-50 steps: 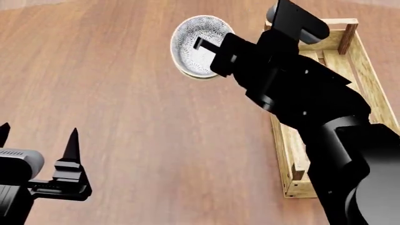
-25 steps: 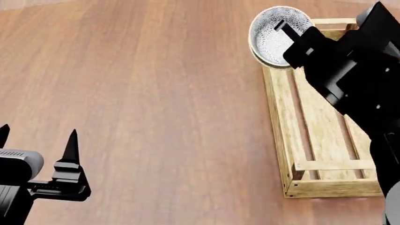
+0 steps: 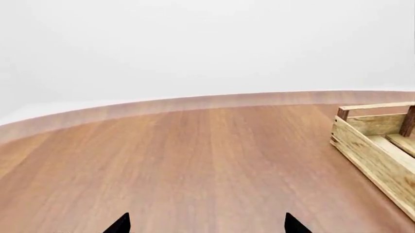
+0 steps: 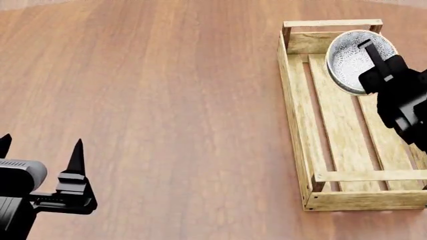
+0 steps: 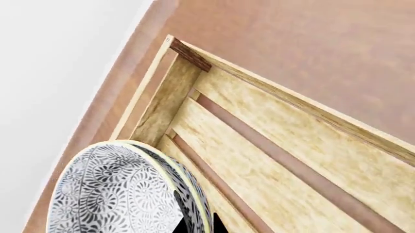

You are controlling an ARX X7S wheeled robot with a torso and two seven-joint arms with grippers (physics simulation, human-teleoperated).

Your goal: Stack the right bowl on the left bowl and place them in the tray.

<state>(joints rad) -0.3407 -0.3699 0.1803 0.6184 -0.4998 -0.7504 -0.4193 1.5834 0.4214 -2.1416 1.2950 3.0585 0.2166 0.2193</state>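
Over the far end of the long light-wood slatted tray (image 4: 298,125), the black right gripper (image 4: 375,55) pinches the rim of the stacked grey-patterned bowls (image 4: 350,57), one finger inside, tilting them above the slats; whether they touch the wood is unclear. Down at the near left, the black left gripper (image 4: 40,150) hangs with pointed fingers spread apart over the brown wooden table (image 4: 167,110).
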